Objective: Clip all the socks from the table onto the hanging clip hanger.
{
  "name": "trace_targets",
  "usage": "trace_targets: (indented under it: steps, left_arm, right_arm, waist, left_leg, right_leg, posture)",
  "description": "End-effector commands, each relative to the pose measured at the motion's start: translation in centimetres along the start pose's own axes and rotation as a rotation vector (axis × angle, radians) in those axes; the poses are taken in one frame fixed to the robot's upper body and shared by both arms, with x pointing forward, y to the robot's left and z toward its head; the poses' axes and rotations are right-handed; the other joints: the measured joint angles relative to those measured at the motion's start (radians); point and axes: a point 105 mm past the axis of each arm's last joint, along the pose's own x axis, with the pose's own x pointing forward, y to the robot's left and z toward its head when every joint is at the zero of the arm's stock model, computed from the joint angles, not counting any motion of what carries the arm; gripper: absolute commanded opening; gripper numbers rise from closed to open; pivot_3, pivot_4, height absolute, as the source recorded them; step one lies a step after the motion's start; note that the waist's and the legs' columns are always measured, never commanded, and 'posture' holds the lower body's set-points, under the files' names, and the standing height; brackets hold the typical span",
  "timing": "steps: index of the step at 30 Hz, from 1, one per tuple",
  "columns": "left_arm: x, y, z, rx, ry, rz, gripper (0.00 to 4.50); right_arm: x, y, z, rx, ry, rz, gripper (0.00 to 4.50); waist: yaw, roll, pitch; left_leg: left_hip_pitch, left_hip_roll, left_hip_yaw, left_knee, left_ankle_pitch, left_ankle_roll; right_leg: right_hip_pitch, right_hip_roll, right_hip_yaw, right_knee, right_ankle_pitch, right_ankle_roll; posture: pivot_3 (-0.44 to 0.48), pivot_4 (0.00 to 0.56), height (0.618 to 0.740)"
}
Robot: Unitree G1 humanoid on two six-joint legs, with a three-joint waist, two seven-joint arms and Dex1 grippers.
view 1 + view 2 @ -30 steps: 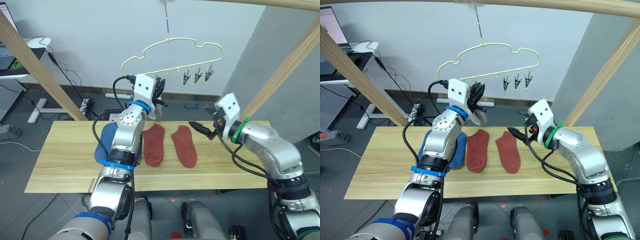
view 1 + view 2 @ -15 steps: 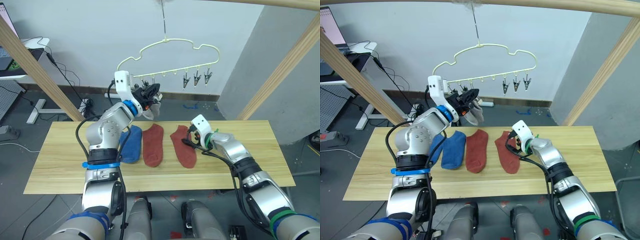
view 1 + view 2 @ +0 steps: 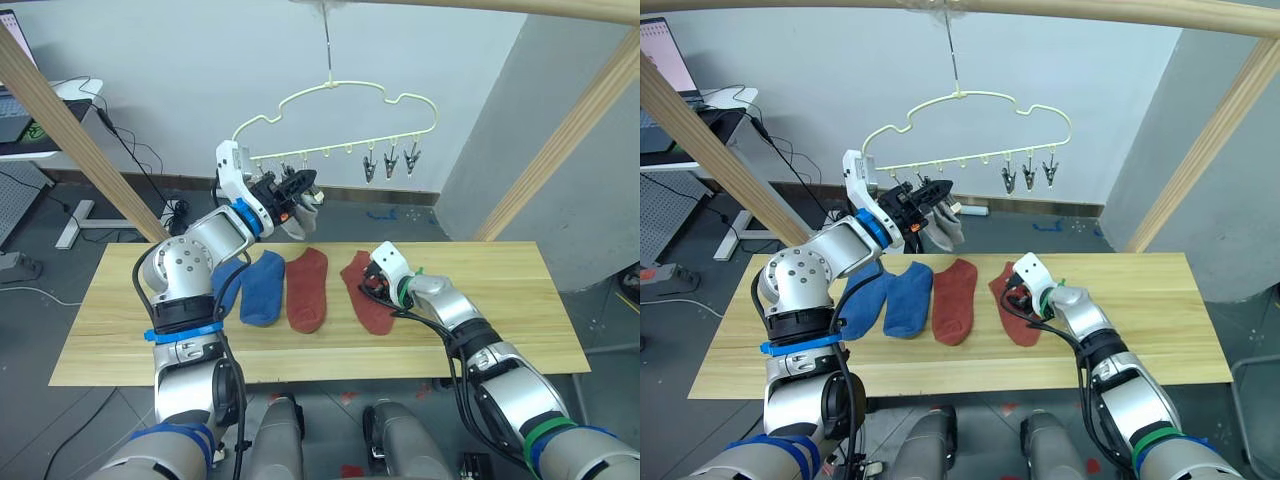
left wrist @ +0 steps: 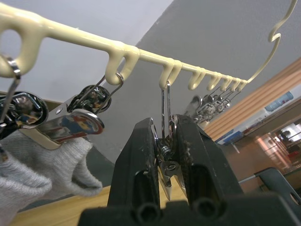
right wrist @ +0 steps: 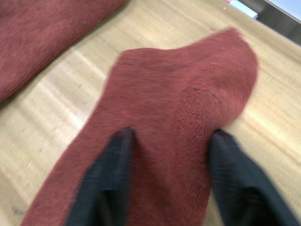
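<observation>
The pale-yellow clip hanger hangs from the wooden rail. My left gripper is raised to its bar and shut on a metal clip. Beside it a light grey sock hangs from a neighbouring clip. On the table lie two blue socks, one partly behind my left arm, and two rust-red socks. My right gripper is pressed down on the right rust-red sock, open, with a hump of fabric between its fingers.
Three free clips hang at the hanger's right end. Slanted wooden frame posts rise at both sides of the table. A desk with a laptop and floor cables stand at the back left. The table's right part is bare wood.
My right arm came down from above the table's right side onto the right rust-red sock, and its fingers narrowed around the fabric. My left gripper stayed shut on a clip at the hanger, shifting slightly left.
</observation>
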Motion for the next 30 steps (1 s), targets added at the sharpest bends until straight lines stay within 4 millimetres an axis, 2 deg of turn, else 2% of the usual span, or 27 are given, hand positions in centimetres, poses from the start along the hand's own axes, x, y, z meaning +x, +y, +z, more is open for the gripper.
trace_targets:
  steps: [1,4,6,9,14,16,21,30]
  left_arm:
    - [-0.3,-0.6,0.5,0.021,-0.017,-0.018,0.29]
    - [-0.3,-0.7,0.5,0.012,-0.02,-0.022,0.29]
    - [-0.3,-0.7,0.4,0.0,-0.019,-0.024,0.29]
    - [-0.3,-0.6,0.0,-0.072,0.008,-0.034,0.29]
    - [-0.4,-1.2,0.1,-0.183,0.026,-0.093,0.29]
    - [-0.5,-1.2,0.1,-0.216,0.032,-0.099,0.29]
    - [-0.4,-1.9,0.1,-0.293,0.04,-0.145,0.29]
    - [-0.5,-2.6,-0.4,-0.282,0.073,-0.163,0.29]
  right_arm:
    - [-0.6,0.1,-1.6,0.002,0.035,0.007,0.96]
    - [-1.3,0.1,-1.0,-0.004,-0.007,0.01,0.03]
    - [-1.8,0.1,-0.3,-0.011,-0.043,0.01,0.03]
    - [-5.1,1.2,3.4,-0.047,-0.213,0.098,0.03]
    - [-9.4,3.7,7.4,-0.087,-0.361,0.226,0.03]
    - [-10.5,4.4,8.2,-0.099,-0.381,0.258,0.03]
    - [-11.5,5.7,9.6,-0.102,-0.409,0.308,0.03]
    - [-11.4,6.2,11.9,-0.1,-0.459,0.322,0.03]
  waist:
    - [0.0,0.0,0.0]
    - [0.001,0.0,0.0]
    - [0.001,0.0,0.0]
    - [0.002,0.0,0.0]
    - [-0.003,0.0,0.0]
    - [-0.002,0.0,0.0]
    - [-0.001,0.0,0.001]
    - [-0.002,0.0,0.001]
  left_leg:
    - [0.0,0.0,0.0,0.0,0.0,0.0]
    - [0.0,0.0,0.0,0.0,0.0,0.0]
    - [0.0,0.0,0.001,0.0,0.0,0.0]
    - [0.0,0.0,0.001,0.0,0.0,0.0]
    - [-0.002,0.0,0.0,-0.001,0.0,0.0]
    - [-0.002,0.0,0.0,-0.001,0.0,0.0]
    - [-0.002,0.0,0.0,0.0,0.0,0.0]
    - [-0.004,0.0,-0.001,-0.001,0.0,0.0]
  right_leg:
    - [0.0,0.0,0.0,0.0,0.0,0.0]
    - [0.0,0.0,0.0,0.0,0.0,0.0]
    - [0.0,0.0,0.001,0.0,0.0,0.0]
    - [-0.001,0.0,0.001,0.0,-0.001,0.001]
    - [-0.002,0.0,0.0,-0.001,-0.001,0.002]
    - [-0.002,0.0,0.0,-0.001,-0.001,0.002]
    - [-0.001,0.0,0.0,-0.003,-0.001,0.002]
    - [-0.002,0.0,0.0,-0.005,-0.001,0.002]
  posture:
    - [0.028,0.254,0.74]
    - [0.025,0.251,0.74]
    - [0.025,0.251,0.74]
    - [0.022,0.256,0.74]
    - [0.01,0.259,0.74]
    - [-0.002,0.261,0.74]
    - [-0.014,0.261,0.74]
    - [-0.01,0.264,0.74]
